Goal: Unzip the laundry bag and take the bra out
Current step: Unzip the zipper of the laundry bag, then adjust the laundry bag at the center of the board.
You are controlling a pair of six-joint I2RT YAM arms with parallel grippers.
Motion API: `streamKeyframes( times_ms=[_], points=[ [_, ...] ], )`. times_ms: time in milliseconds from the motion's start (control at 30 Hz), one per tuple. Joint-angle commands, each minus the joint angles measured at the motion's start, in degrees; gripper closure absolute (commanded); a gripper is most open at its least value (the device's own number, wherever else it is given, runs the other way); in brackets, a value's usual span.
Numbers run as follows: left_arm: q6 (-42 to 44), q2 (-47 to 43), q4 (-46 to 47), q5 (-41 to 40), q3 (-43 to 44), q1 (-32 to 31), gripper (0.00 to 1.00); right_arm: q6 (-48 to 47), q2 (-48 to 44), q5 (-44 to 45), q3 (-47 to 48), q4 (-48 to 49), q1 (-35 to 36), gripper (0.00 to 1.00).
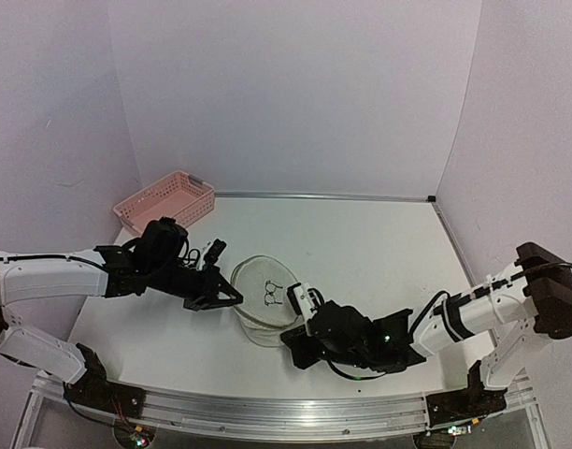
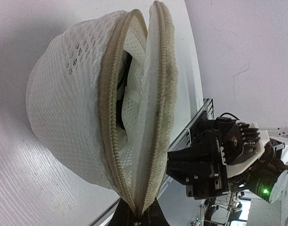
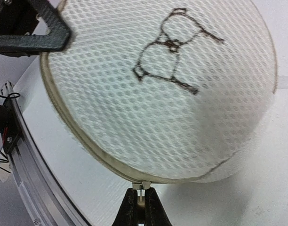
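Left claw (image 2: 137,213): clenched on the tan zip rim (image 2: 108,117) of the laundry bag (image 2: 64,108), where the two halves of the rim meet.
Right claw (image 3: 143,200): clenched on the small metal zip pull (image 3: 144,185) at the near edge of the lid (black glasses logo (image 3: 174,47) showing on the mesh).
Laundry bag: resting on the white table (image 1: 379,243) between the two claws, zip parted along one side.
Bra (image 2: 131,101): inside the bag, dark fabric seen through the gap.
Pink basket (image 1: 164,199): far left corner of the table, well apart from the bag.
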Motion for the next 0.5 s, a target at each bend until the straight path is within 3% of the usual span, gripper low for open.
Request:
streamKeyframes(
  times_ms=[0,200,467],
  points=[
    [4.0,-1.6,1.6,2.4,3.6,0.1,1.0,0.8,-5.1,8.9,-2.0,-4.5,-0.3,1.0],
    [5.8,-0.8,0.5,0.6,6.1,0.2,1.0,-1.6,-8.3,11.3,-2.0,-7.5,-0.5,1.0],
    [9.1,4.1,0.4,0.1,11.1,0.2,1.0,-1.9,-4.2,5.0,1.0,-3.6,0.2,1.0]
  ],
)
